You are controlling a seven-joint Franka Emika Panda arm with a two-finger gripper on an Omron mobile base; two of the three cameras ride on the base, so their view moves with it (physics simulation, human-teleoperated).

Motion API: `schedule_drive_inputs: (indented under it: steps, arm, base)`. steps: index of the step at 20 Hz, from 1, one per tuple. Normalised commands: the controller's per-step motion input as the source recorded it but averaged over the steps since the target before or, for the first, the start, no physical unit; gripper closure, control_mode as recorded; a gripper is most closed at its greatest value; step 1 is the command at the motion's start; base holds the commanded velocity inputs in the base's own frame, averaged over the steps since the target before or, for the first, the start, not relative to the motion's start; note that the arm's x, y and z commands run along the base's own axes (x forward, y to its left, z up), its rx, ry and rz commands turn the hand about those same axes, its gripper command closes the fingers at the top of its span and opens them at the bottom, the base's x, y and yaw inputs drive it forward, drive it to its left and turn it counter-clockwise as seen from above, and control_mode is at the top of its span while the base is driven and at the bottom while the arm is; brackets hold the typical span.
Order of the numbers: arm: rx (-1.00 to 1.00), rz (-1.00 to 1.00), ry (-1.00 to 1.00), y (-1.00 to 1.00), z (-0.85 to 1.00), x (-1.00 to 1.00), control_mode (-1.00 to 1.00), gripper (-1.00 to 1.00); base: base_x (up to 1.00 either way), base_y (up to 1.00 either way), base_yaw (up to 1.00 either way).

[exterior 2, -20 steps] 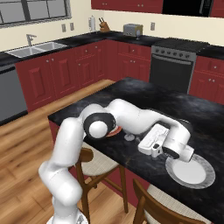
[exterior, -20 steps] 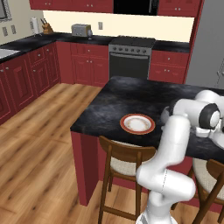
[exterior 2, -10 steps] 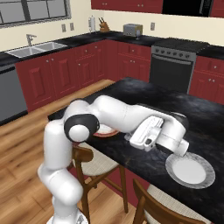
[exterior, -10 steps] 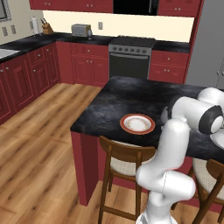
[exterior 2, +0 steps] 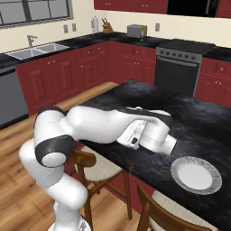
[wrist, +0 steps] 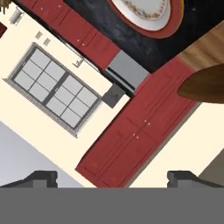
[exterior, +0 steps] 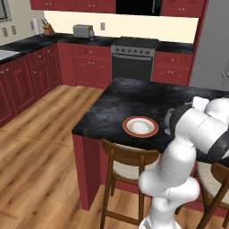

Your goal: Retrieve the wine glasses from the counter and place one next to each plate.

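Observation:
The white plate with the orange-red rim [exterior: 140, 126] lies on the black-topped island, and it also crosses the top of the rolled hand view as the same plate [wrist: 144, 13]. Just right of it stands a grey wine glass [exterior: 169, 120], partly behind my arm. The plain white-grey plate [exterior 2: 196, 175] lies near the island's front edge, right of my hand. My gripper [wrist: 113, 179] is open, its fingertips [wrist: 43, 177] far apart with nothing between them. A small grey shape [exterior: 92, 33] stands beside the toaster on the far counter [exterior: 53, 41]; it is too small to tell what it is.
A toaster [exterior: 82, 30] and a knife block [exterior: 46, 29] stand on the counter. The stove [exterior: 133, 58] faces the island. Wooden chairs [exterior: 127, 167] are tucked along the island's front. A sink [exterior 2: 34, 50] sits under the window at the left.
My arm has swung and folded over the island: the elbow has dropped to the left in the right base view, and the hand has drawn back slightly from the white-grey plate.

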Motion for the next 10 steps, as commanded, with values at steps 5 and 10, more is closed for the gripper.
schedule_drive_inputs:
  steps: [5,10]
  arm:
    - [-0.09,-0.12,-0.15,0.53,0.46,-0.52,-1.0,-1.0]
    - [-0.05,-0.03,-0.05,0.44,0.71,-0.5,-1.0,-1.0]
  base:
    - [0.0,0.0,0.0]
    - [0.0,0.0,0.0]
